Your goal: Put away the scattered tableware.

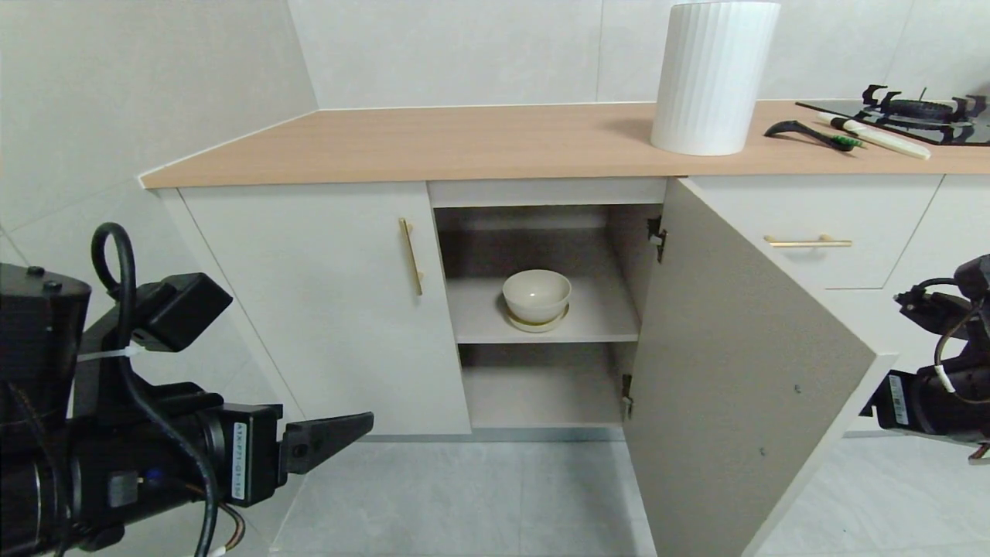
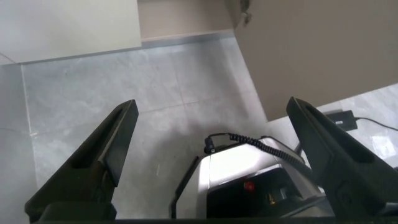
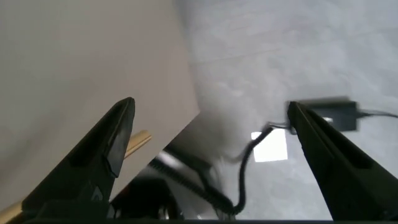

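A cream bowl (image 1: 537, 294) sits on a small plate (image 1: 537, 321) on the middle shelf (image 1: 595, 313) of the open cabinet. On the counter at the far right lie a black spoon (image 1: 804, 131) and a white-handled utensil (image 1: 878, 139). My left gripper (image 1: 348, 433) hangs low at the left in front of the closed door, open and empty (image 2: 211, 106) above the floor. My right gripper (image 3: 210, 104) is open and empty, beside the outer face of the open cabinet door (image 3: 74, 56) near its gold handle (image 3: 138, 142).
The open cabinet door (image 1: 742, 348) swings out to the right, between the shelf and my right arm. A tall white ribbed container (image 1: 711, 77) stands on the wooden counter (image 1: 464, 143). A gas stove (image 1: 920, 112) is at the far right. Grey tile floor (image 1: 479, 495) lies below.
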`<state>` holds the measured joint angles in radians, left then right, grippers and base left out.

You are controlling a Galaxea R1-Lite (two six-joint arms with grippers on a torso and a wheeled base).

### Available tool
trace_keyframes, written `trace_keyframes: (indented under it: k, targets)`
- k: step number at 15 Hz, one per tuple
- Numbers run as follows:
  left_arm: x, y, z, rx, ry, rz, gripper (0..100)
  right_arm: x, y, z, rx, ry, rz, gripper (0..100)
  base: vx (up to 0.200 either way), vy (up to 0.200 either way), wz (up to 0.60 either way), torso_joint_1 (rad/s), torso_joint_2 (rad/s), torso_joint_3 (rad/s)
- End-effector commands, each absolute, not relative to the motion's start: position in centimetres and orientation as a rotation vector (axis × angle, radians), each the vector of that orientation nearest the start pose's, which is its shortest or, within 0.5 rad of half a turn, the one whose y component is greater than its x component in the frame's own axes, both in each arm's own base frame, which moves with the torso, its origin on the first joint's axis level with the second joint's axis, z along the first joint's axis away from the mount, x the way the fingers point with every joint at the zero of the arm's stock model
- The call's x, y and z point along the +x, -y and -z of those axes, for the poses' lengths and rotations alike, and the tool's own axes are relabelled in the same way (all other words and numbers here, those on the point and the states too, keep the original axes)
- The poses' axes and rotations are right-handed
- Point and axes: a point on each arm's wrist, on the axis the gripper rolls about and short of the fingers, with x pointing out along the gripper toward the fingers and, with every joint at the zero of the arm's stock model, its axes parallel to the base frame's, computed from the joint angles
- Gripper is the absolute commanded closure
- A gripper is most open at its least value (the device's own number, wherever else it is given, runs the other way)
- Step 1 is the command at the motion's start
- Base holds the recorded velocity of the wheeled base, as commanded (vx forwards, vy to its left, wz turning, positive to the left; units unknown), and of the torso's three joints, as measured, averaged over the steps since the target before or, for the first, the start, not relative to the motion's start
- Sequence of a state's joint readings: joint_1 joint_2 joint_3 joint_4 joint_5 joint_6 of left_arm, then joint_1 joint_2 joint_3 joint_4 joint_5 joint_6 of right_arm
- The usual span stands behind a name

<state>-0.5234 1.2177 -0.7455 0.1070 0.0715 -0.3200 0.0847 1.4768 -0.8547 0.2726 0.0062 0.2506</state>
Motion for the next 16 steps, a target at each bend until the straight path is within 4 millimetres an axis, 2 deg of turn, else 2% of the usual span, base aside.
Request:
trace_keyframes:
  k: [1,5,8,12,13,16]
  targets:
    - [15.0,8.5,-21.3,-0.134,-0.624,0.341,0,23.4,-4.4,-16.6,0.163,-0.939,-0.089,0,0.0,0.0,0.0,0.0,0.0,0.0]
    - [15.1,8.5,-21.2,-0.133,-0.625,0.339,0,27.4,-9.2,-13.1,0.105,-0.897,-0.227,0,0.0,0.0,0.0,0.0,0.0,0.0]
    - [15.2,8.5,-21.2,-0.128,-0.625,0.323,0,29.0,-12.3,-12.2,0.088,-0.847,-0.305,0,0.0,0.0,0.0,0.0,0.0,0.0]
    - [15.3,8.5,-21.2,-0.123,-0.615,0.299,0,30.2,-15.1,-12.7,0.111,-0.803,-0.358,0,0.0,0.0,0.0,0.0,0.0,0.0]
    - [15.2,8.5,-21.3,-0.124,-0.612,0.299,0,30.5,-16.1,-12.4,0.123,-0.809,-0.37,0,0.0,0.0,0.0,0.0,0.0,0.0]
    - [15.3,8.5,-21.2,-0.123,-0.615,0.299,0,31.0,-16.8,-11.1,0.136,-0.824,-0.342,0,0.0,0.0,0.0,0.0,0.0,0.0]
